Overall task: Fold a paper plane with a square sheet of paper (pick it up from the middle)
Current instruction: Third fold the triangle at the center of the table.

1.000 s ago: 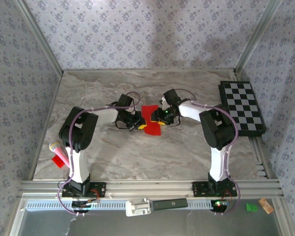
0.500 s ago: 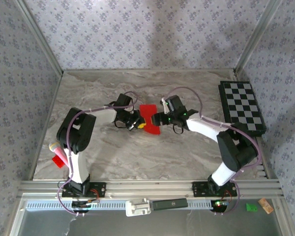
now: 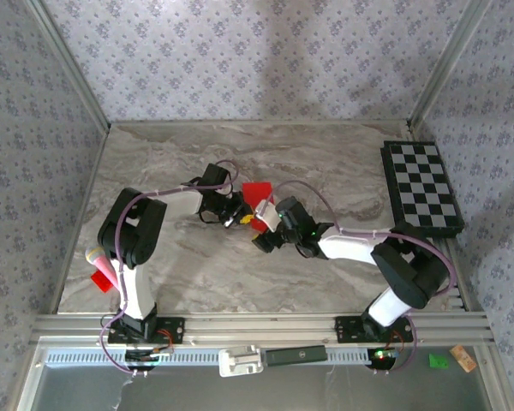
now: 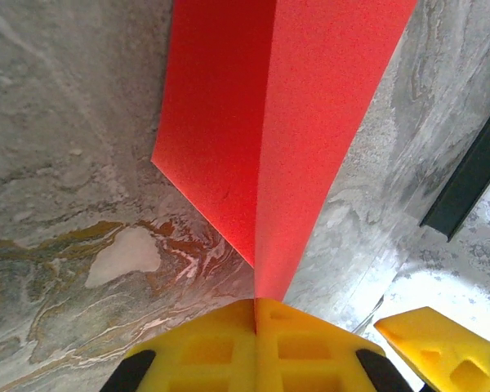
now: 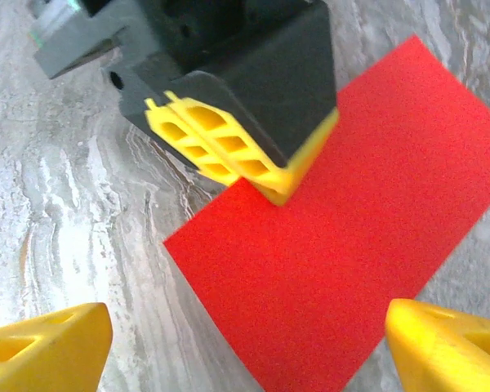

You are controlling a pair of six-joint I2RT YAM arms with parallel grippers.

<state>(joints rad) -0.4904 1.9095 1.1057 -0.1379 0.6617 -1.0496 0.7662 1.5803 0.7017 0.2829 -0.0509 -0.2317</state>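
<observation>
Red sheet (image 3: 257,193), folded double, lies mid-table on the marble table (image 3: 343,163). Left gripper (image 4: 256,343) is clamped tight on its creased edge. My read: it's an anchor so the fold can't spring open or slide. Right gripper (image 5: 245,343) hovers just over the paper, jaws wide, holding nothing, probably lining up to press the next crease.

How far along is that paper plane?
Early. Done: the paper is folded into a rectangle. In hand: the left tool pinches its edge, shut; the right tool hovers open above it. Left: the nose and wing folds, since no dart shape shows yet.
</observation>
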